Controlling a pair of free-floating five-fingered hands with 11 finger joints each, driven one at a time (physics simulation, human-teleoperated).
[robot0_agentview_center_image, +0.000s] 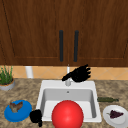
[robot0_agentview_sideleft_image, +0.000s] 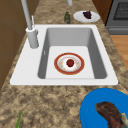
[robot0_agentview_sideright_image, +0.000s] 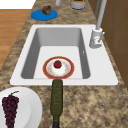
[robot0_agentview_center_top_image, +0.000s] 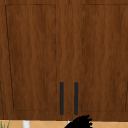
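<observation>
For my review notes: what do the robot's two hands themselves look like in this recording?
Both are plain matte black, human-shaped hands with separate fingers and a thumb. The right hand and the left hand each end at the wrist, with no arm, sleeve or cable attached. No markings, logos or colour accents show on either; they read as solid dark silhouettes.

Kitchen sink corner under dark wood cabinets

A brown wooden wall cabinet (robot0_agentview_center_image: 37, 30) with two doors and two vertical black bar handles (robot0_agentview_center_image: 61, 45) hangs above a band of tan diamond-patterned backsplash tiles (robot0_agentview_center_image: 50, 72). The speckled brown granite counter (robot0_agentview_center_image: 25, 92) surrounds a white rectangular sink (robot0_agentview_sideleft_image: 67, 30) with a grey upright faucet (robot0_agentview_sideleft_image: 31, 32). Orange-brown wooden floor (robot0_agentview_sideright_image: 11, 27) runs along the counter's open side, and a grey stove (robot0_agentview_sideleft_image: 120, 17) stands past the counter's far end.
</observation>
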